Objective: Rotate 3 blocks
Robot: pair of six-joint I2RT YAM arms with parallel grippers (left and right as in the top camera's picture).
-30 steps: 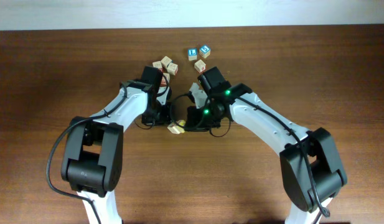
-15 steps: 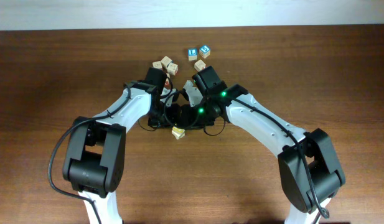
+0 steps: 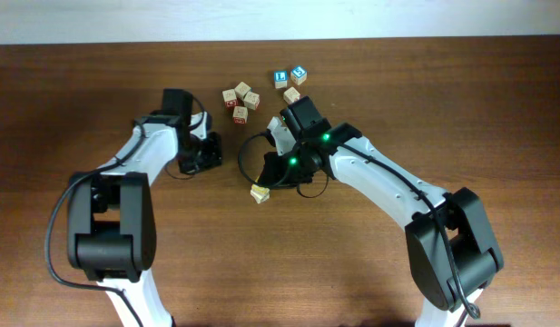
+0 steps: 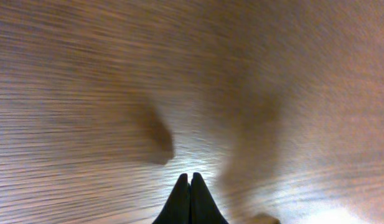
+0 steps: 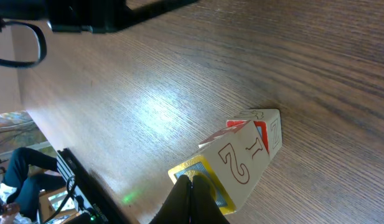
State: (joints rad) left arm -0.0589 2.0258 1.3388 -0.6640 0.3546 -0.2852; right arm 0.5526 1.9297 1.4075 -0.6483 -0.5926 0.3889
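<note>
The brown wooden table fills the overhead view, with the left arm reaching in from one side and the right arm from the other. The left gripper hangs over bare wood, well apart from every cube. Its two black fingertips are pressed flat together with nothing between them, and its wrist view is heavily blurred. The right gripper is also fully closed and grasps nothing, and its joined tips overlap the yellow-rimmed face of the yellow-faced block. That block touches a red-rimmed block near the middle of the table, just beside the right gripper and apart from the other cubes. Farther back is a small cluster of cubes. The red-lettered block lies on its near edge, with the pale tan block just beside it. The two blue-faced cubes sit side by side farther back, towards the right arm's side. In the right wrist view the yellow-faced block shows a dark-outlined "2" next to a stroke like "1" or "I", and the red-rimmed block behind it shows a "Z". Lettering on the other cubes is too small to read.
</note>
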